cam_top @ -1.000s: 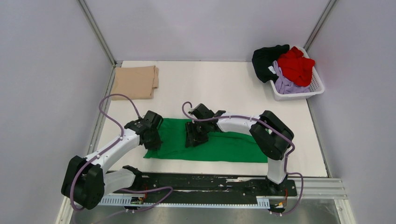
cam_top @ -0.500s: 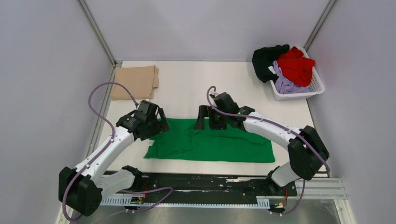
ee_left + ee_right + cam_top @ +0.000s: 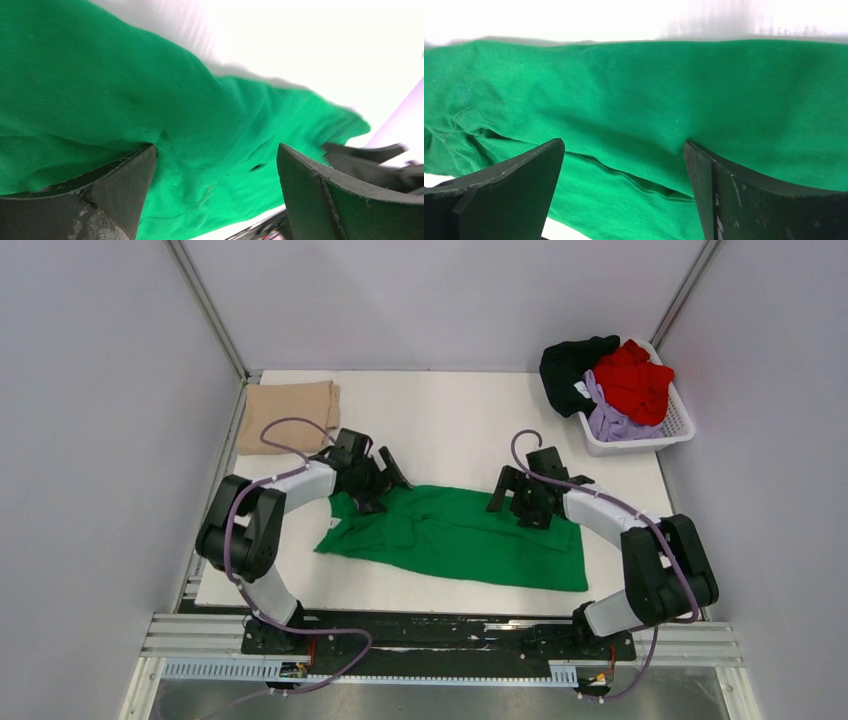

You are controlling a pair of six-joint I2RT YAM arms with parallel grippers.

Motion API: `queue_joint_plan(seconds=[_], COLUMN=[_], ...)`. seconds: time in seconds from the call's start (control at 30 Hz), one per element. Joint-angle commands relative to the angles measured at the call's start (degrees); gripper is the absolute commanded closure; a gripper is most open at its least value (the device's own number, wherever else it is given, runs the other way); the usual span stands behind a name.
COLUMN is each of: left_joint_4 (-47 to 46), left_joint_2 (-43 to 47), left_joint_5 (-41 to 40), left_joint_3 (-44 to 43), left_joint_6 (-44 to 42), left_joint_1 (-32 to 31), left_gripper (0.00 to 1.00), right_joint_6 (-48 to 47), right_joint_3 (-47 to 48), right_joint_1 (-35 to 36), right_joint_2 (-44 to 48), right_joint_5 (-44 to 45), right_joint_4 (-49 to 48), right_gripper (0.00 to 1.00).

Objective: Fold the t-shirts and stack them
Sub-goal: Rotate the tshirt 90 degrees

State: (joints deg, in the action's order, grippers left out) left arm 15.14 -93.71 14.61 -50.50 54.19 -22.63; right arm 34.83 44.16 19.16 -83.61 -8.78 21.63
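A: Which step r we on?

B: Mid-fold on the green t-shirt (image 3: pixel 455 538), I'd say. It lies flat as a long band. Near edge is fairly straight, left end rumpled and pointed.

A: Grippers?

B: Left gripper (image 3: pixel 383 483) is at the shirt's far-left corner. Right gripper (image 3: pixel 510 502) is at its far edge, twd the right end. Both have fingers spread wide w/ nothing btwn them. Wrist views show cloth just below the pads.

A: Next move?

B: Prob. drop both onto that far edge, pinch, then carry it over twd the near edge. Both arms need to lift together or the band skews. The left corner is bunched, so the pinch there could catch extra layers.

A: Fabric?

B: Soft matte knit w/ a fine weave. Shallow creases, plus a doubled-over ridge under the right fingers. It's limp, so expect sag btwn the two grips.

A: Other shirts?

B: Tan t-shirt (image 3: pixel 288 416) is done: a flat folded rectangle beyond the green one's left end, well apart. The white lattice basket (image 3: pixel 640 445) is beyond its right end. Black t-shirt (image 3: pixel 570 365), red t-shirt (image 3: pixel 635 378) and lavender t-shirt (image 3: pixel 610 420) are heaped in it, unfolded.
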Motion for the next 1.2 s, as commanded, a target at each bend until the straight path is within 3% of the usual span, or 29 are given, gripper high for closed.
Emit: queue_joint_plan(seconds=[0.0,0.13,0.27,0.47,0.6,0.8,1.0,1.07,1.17], left_joint_4=[-7.7,-6.1,-0.7,4.6,-1.5,-7.0,-12.4,-14.3,-8.8], left_joint_2=[-14.0,-25.1,-38.5,-61.5,-72.6,-74.9,-77.8,-76.9,-72.1], left_joint_5=[-3.4,-2.6,-3.1,5.0,9.9,5.0,7.9,10.6,9.5], left_joint_3=[-4.9,-18.2,-42.5,-78.7,-96.2,-95.9,-99.7,-100.3,-98.7], left_joint_6=[3.8,2.8,3.4,5.8,6.7,8.2,8.7,5.1,-6.0], left_joint_1=[2.8,5.0,4.8,3.2,0.9,0.0,0.0,-0.3,-1.2], left_gripper=[0.00,0.00,0.00,0.00,0.00,0.00,0.00,0.00,0.00], right_joint_6=[-1.8,-2.1,-2.9,-3.7,-5.6,-7.0,-7.9,-7.8,-7.3], right_joint_3=[-2.1,-5.2,-7.8,-7.4,-5.2,-7.3,-5.5,-4.3,-3.6], right_joint_1=[-2.2,-2.0,2.0,20.9,29.1,32.5,32.8,32.7,31.3], right_joint_2=[-1.8,-0.4,2.8,4.9,2.8,5.5,11.7,14.0,17.0], right_joint_5=[0.7,-4.9,-12.0,-19.4,-19.8,-21.1,-15.1,-10.0,-5.3], right_joint_4=[-2.0,-2.0,-1.4,-1.1,-0.8,0.7,3.1,3.4,3.5], right_gripper=[0.00,0.00,0.00,0.00,0.00,0.00,0.00,0.00,0.00])
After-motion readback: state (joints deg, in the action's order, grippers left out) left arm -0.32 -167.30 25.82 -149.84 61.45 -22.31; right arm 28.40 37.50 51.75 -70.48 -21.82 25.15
